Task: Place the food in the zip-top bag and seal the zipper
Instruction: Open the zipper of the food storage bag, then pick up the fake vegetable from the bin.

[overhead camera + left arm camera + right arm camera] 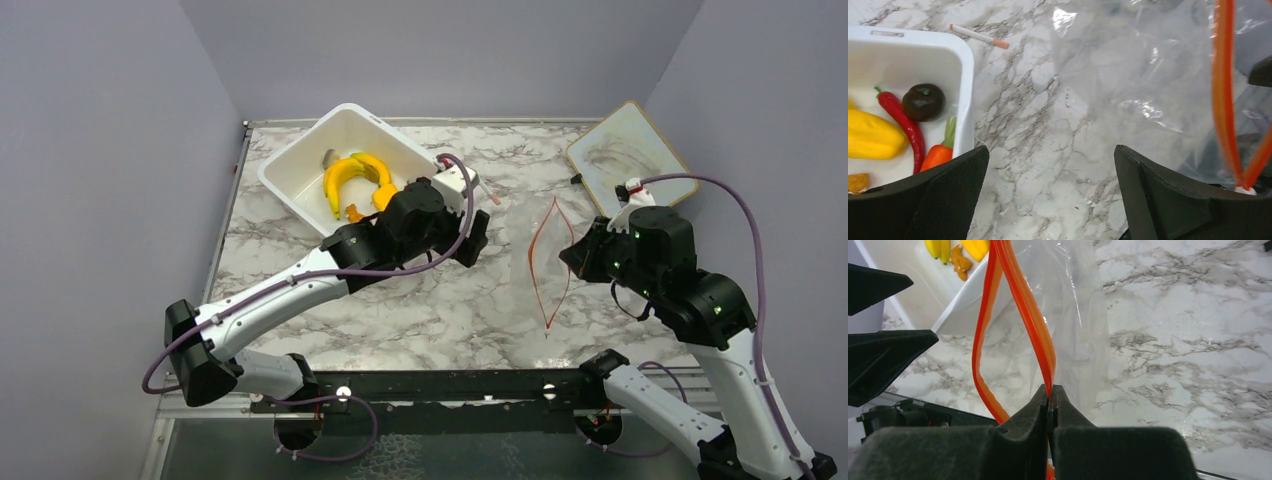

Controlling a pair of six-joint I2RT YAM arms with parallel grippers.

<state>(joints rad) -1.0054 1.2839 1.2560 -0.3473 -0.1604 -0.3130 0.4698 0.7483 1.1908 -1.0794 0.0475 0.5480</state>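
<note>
Bag: the zip-top bag point(520, 280) hangs from the right gripper above the counter point(400, 310), right of centre. Its mouth is open, and no food shows through the clear plastic.
Zipper: the zipper point(1018, 300) is unsealed, with its two orange strips bowed well apart.
Right gripper: the right gripper point(1049, 399) is pressed together on the zipper strip, pinching it and holding the mouth up.
Left gripper: the left gripper point(1050, 200) is spread wide and empty, over bare counter between the white tub point(965, 75) and the bag.
Food: the banana point(345, 175), yellow pepper point(873, 136), red chili point(900, 122), carrot point(938, 154), dark round fruit point(923, 101) and an orange bit point(857, 182) all lie in the tub.
Done: by the look of it, only the opened bag is ready.
Left: every piece has to go into the bag, and then the zipper has to be pressed shut.
</note>
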